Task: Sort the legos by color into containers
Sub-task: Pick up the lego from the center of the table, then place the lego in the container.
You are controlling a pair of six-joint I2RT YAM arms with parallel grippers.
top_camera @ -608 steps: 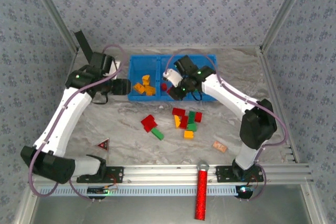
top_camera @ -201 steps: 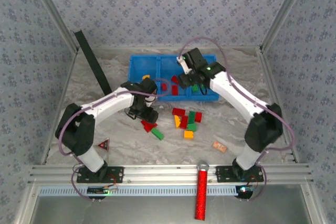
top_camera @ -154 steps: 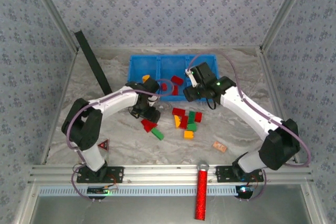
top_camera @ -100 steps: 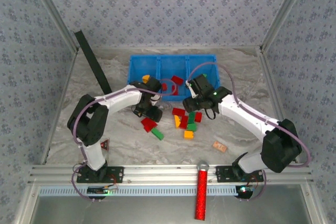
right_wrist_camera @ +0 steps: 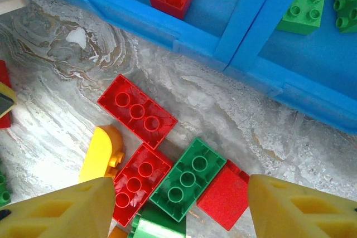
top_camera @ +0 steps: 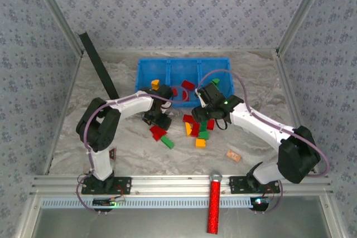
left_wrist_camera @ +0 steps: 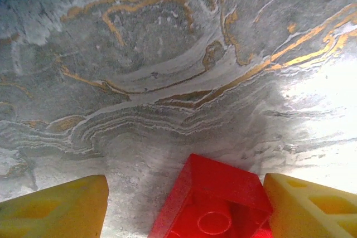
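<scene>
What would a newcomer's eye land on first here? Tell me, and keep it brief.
The bright blue bin at the far side of the marbled table stands out, with bricks lying in its compartments. Just in front of it, loose red, green and yellow legos lie scattered, with both arms bent over them. In the left wrist view, a red brick sits between the yellow left fingers.

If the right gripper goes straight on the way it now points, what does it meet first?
Most likely the green brick, which lies on the table midway between the open fingers of the right gripper, with red bricks close on both sides. Depth is unclear, so this is a judgement.
</scene>
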